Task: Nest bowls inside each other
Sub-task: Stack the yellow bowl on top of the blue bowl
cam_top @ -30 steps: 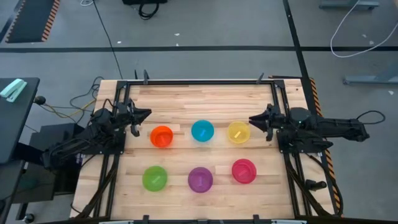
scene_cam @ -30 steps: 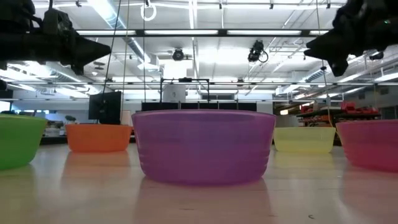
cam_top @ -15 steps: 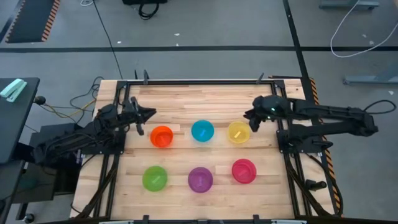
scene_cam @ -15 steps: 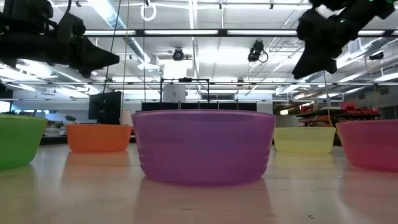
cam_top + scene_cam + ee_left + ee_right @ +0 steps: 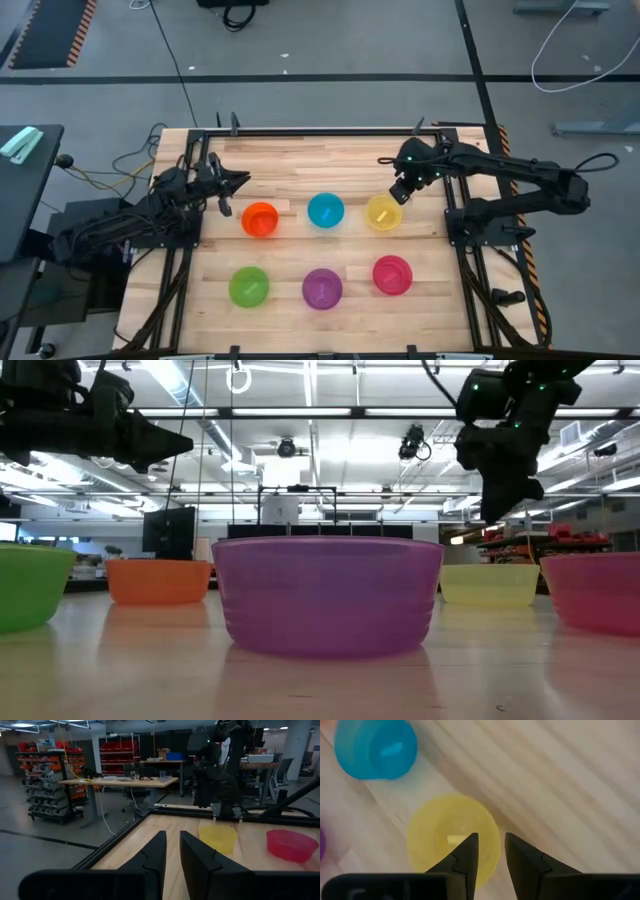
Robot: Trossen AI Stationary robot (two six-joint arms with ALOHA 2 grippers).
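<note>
Six small bowls stand upright on the wooden table in two rows. In the far row are orange (image 5: pixel 260 219), blue (image 5: pixel 326 211) and yellow (image 5: pixel 383 212); in the near row are green (image 5: pixel 249 286), purple (image 5: pixel 322 288) and pink-red (image 5: pixel 392 275). My right gripper (image 5: pixel 396 196) points down above the yellow bowl's (image 5: pixel 452 840) right-hand rim, open by a small gap and touching nothing. My left gripper (image 5: pixel 240 182) hovers level, to the far left of the orange bowl, open by a narrow gap (image 5: pixel 172 836). In the low view the purple bowl (image 5: pixel 328 595) hides the blue one.
A dark metal frame (image 5: pixel 320 131) borders the table, and the arm bases stand at its left and right edges. Bare wood lies between the far row of bowls and the far edge. The room beyond holds shelves and tables.
My right gripper has swung toward the table's left and tipped from level to pointing down. It has also come lower, over the yellow bowl's right-hand rim. None of the bowls has moved.
</note>
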